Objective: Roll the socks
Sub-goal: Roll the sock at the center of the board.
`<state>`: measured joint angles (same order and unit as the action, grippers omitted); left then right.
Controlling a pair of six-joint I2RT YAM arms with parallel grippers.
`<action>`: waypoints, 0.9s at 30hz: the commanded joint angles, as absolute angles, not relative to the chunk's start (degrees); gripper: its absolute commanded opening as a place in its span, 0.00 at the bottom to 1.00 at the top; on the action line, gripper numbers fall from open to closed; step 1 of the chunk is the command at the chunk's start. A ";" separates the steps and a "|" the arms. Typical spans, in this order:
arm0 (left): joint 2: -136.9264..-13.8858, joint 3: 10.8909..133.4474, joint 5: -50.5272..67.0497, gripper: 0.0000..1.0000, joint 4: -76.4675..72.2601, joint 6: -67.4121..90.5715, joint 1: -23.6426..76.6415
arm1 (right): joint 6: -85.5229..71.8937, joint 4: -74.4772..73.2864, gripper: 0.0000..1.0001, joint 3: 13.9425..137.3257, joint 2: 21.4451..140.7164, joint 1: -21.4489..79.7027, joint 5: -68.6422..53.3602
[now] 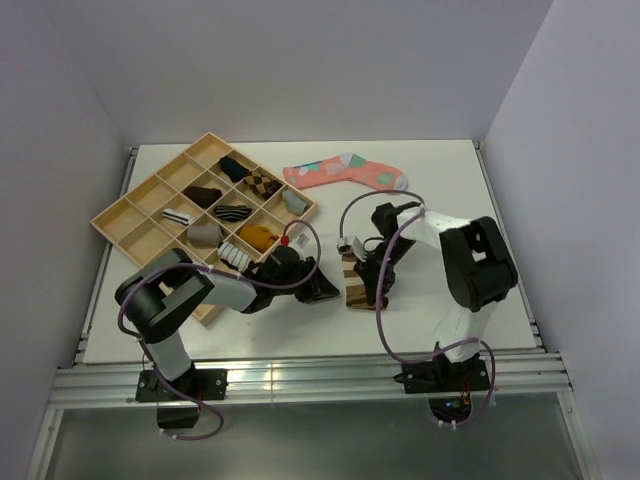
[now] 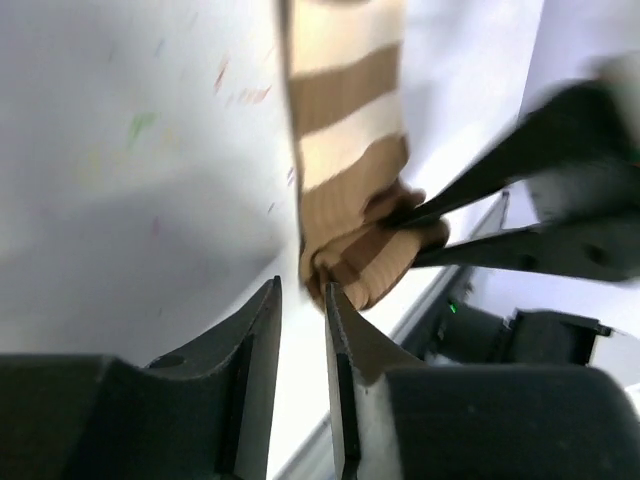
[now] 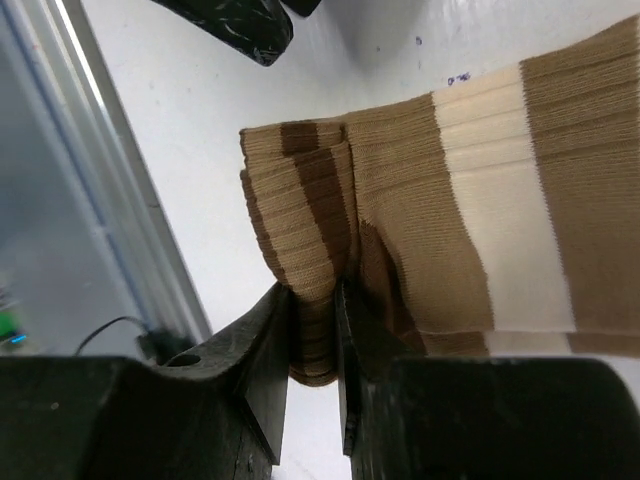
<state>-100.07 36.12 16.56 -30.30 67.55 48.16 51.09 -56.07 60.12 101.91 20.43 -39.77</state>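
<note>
Sock (image 3: 470,190), long brown knit with tan bands, ran away from me; right fingers (image 3: 343,320) clamped its folded near end, left fingers (image 2: 333,320) ajar, empty, just beside.

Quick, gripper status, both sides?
Left gripper: slightly open, empty, tips by the brown sock.
Right gripper: closed on the brown sock's folded end.

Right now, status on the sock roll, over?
Right gripper shut on brown sock, at its folded near end. Left gripper slightly open beside it, empty. Pink sock lies apart, far side.
</note>
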 commanded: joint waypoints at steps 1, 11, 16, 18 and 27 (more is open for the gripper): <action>-96.86 35.60 6.62 0.29 -38.58 59.52 50.53 | 52.82 -64.06 0.20 64.68 108.25 19.95 -40.96; -95.44 35.77 1.47 0.43 -43.50 35.09 56.78 | 52.38 -70.49 0.20 72.86 117.68 17.84 -41.22; -97.99 38.32 8.17 0.44 -43.60 30.33 56.87 | 51.76 -71.28 0.19 73.65 119.44 17.67 -41.13; -98.79 38.93 9.75 0.45 -43.24 28.92 56.95 | 51.42 -71.19 0.19 73.74 119.62 17.67 -40.96; -103.00 41.57 15.82 0.48 -43.68 27.33 56.95 | 50.80 -71.54 0.19 74.36 121.29 17.49 -40.69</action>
